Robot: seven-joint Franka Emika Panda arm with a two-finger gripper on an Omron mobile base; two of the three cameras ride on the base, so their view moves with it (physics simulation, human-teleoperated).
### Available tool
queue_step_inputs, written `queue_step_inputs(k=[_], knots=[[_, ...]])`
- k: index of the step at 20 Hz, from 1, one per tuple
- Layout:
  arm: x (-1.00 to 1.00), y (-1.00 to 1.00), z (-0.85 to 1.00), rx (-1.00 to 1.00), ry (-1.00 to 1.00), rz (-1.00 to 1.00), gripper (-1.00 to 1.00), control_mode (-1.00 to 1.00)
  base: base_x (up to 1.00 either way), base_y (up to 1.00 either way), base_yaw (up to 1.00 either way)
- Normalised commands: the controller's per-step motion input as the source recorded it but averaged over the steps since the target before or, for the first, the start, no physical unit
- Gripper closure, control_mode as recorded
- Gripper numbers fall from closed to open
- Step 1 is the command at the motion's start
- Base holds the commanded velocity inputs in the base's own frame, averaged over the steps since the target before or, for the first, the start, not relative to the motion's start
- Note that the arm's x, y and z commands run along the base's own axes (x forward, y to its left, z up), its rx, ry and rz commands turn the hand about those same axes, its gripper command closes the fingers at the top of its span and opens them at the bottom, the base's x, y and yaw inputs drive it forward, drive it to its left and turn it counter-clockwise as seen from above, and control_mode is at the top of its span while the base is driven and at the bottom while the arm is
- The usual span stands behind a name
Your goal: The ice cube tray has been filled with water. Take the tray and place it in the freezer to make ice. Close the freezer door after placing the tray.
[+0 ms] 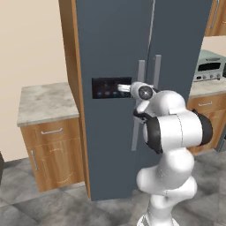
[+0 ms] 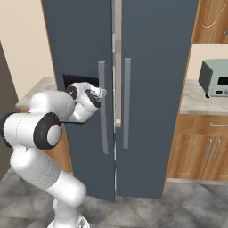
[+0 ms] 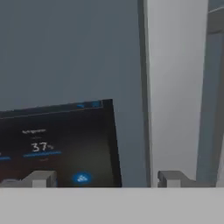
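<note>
Two spread fingertips (image 3: pixel 40 178) facing freezer door (image 3: pixel 65 57).

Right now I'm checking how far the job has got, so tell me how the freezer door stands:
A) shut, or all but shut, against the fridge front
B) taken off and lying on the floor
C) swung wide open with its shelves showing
A: the freezer door lies in line with the right door, no shelves showing, and the open gripper is up at its dispenser panel.

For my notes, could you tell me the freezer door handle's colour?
Pale grey handle; right base view shows it best.
</note>
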Motion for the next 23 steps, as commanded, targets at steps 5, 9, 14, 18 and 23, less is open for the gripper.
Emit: queue_step_inputs(k=[5, 9, 14, 18, 23], knots=[[0.80, -0.96, 0.15, 0.23, -0.01, 0.35, -1.00, -1.00, 0.00, 0.00, 0.00], [0.72, -0.69, 0.20, 0.25, 0.00, 0.34, -1.00, -1.00, 0.00, 0.00, 0.00], [0.87, -0.38, 0.41, 0.25, 0.00, 0.26, -1.00, -1.00, 0.00, 0.00, 0.00], [0.93, -0.29, 0.40, 0.21, 0.00, 0.23, -1.00, -1.00, 0.00, 0.00, 0.00], [0.54, -0.19, 0.23, 0.14, 0.00, 0.23, -1.00, -1.00, 0.00, 0.00, 0.00]])
